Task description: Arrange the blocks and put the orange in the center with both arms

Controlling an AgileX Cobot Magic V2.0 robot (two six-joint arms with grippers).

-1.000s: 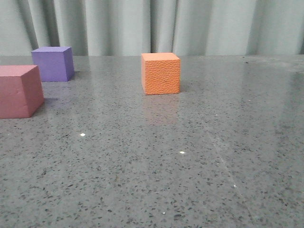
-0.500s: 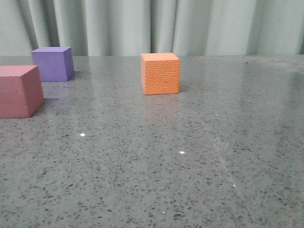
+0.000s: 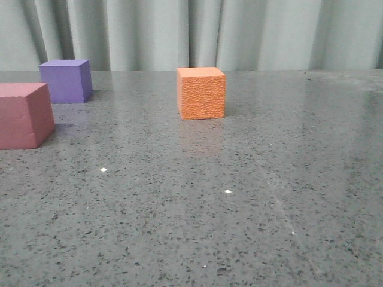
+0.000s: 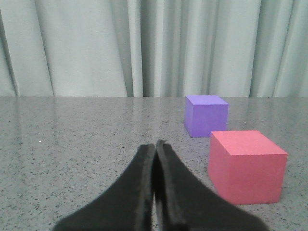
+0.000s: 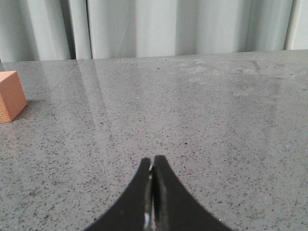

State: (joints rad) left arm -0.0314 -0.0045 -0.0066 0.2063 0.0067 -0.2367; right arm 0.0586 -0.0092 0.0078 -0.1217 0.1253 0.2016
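The left gripper (image 4: 154,147) is pressed shut on nothing, near the pink-red cube (image 4: 246,166). The right gripper (image 5: 152,163) is likewise closed, empty.

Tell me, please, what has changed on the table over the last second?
Nothing visibly changed: the orange cube, purple cube and pink-red cube sit where they were, untouched. The tiny shift in all three looks like the view's, not theirs.

Speckled grey stone table (image 3: 239,209): orange foam cube (image 3: 201,93) mid-table (pebbled faces); purple cube (image 3: 66,81) far left; pink-red cube (image 3: 24,115) nearer, cut by left edge. Pale curtain (image 3: 191,33) behind.
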